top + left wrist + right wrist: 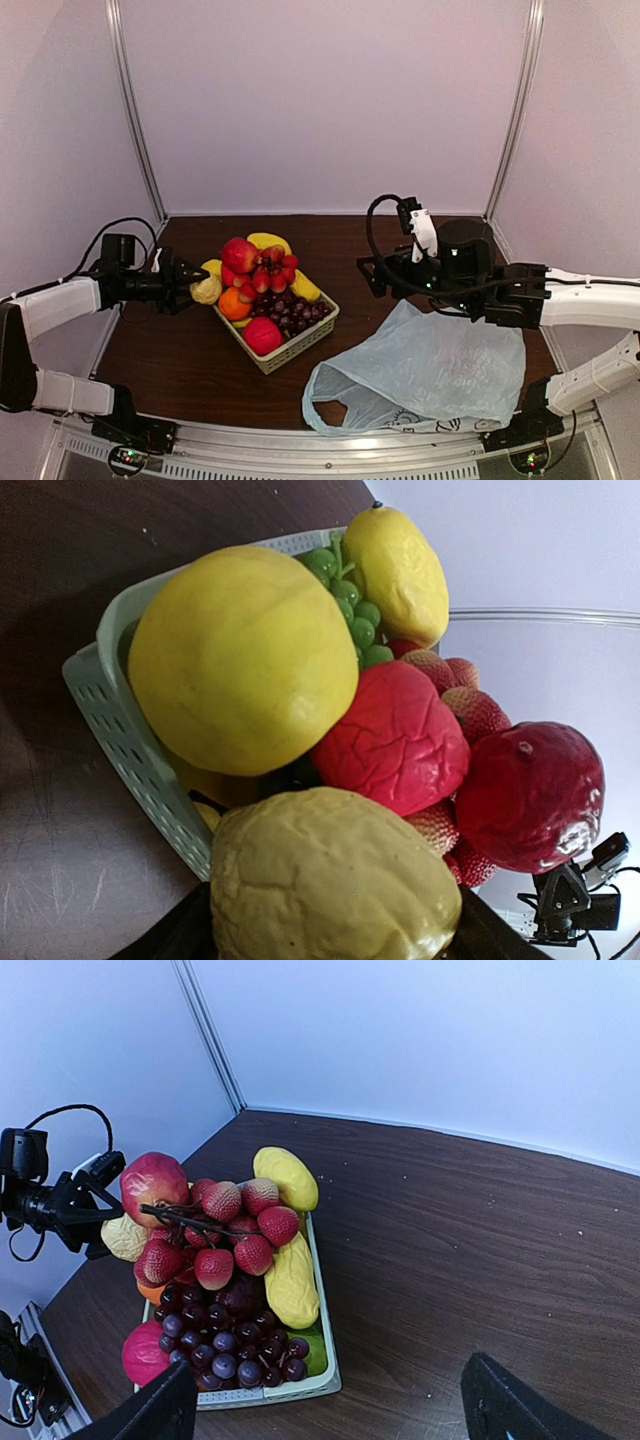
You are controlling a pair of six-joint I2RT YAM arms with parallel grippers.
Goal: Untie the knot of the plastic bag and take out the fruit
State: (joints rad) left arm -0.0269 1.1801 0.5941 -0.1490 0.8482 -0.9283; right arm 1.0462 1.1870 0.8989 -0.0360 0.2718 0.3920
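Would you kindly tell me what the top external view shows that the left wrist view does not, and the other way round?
Only the top external view shows the plastic bag lying slack on the table, apart from the basket, and the orange fruit. Only the left wrist view shows the green grapes, tucked behind the big round yellow fruit. Both show the basket and the lumpy yellow fruit gripped in the left pincer.

Overhead, two wrist views; shared fruit (262, 290)
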